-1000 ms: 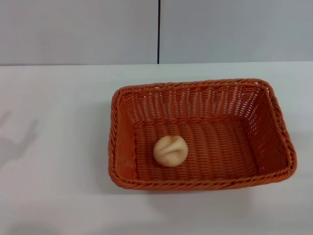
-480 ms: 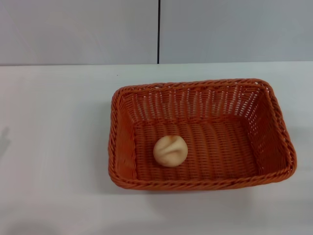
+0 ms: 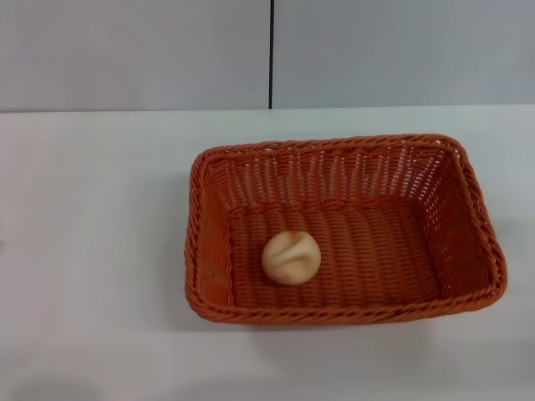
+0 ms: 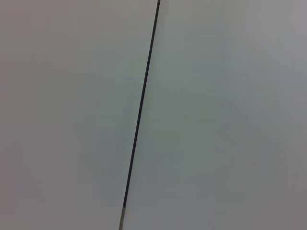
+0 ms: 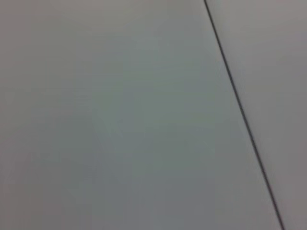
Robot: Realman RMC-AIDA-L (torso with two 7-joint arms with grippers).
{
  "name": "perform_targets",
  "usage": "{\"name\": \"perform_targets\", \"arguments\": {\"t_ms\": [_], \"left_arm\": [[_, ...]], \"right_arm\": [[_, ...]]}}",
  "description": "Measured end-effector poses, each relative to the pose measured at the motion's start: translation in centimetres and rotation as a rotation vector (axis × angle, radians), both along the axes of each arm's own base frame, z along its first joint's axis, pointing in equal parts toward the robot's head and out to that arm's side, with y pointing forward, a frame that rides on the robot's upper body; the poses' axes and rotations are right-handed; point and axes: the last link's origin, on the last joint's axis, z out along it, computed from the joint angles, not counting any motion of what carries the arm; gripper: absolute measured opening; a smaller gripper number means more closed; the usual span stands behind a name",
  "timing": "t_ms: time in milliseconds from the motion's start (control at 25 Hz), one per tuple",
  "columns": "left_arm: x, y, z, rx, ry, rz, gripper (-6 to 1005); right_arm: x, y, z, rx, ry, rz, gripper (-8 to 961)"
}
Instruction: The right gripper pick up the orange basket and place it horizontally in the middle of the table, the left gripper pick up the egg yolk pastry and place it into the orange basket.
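Observation:
The orange basket (image 3: 468, 200) lies lengthwise across the middle of the white table (image 3: 92, 217) in the head view. Inside it, on the woven floor toward its left end, rests the egg yolk pastry (image 3: 291, 257), a pale tan dome with creases on top. Neither gripper shows in any view. Both wrist views hold only a plain grey wall with a thin dark seam (image 4: 140, 110) (image 5: 242, 115).
A grey wall with a vertical dark seam (image 3: 272, 54) stands behind the table's far edge. White tabletop stretches to the left of the basket and in front of it.
A faint shadow at the table's left edge slid out of sight over the last second. Basket and pastry have not moved.

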Motion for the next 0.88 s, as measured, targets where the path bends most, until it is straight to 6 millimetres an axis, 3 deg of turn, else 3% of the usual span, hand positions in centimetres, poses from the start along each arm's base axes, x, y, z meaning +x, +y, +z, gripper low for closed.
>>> {"name": "perform_targets", "arguments": {"t_ms": [440,680,880], "left_arm": [[-0.63,-0.60,0.26,0.037,0.013,0.049,826],[-0.43,-0.62,0.17,0.064,-0.008,0.045,826],[-0.32,-0.61,-0.02,0.081,-0.002,0.047,826]], "right_arm": [[0.13,-0.31,-0.14,0.027,-0.034,-0.018,686],[0.01,-0.33,-0.25,0.030,-0.024,-0.013,788],[-0.06,-0.40,-0.27,0.032,-0.021,-0.009,788]]}}
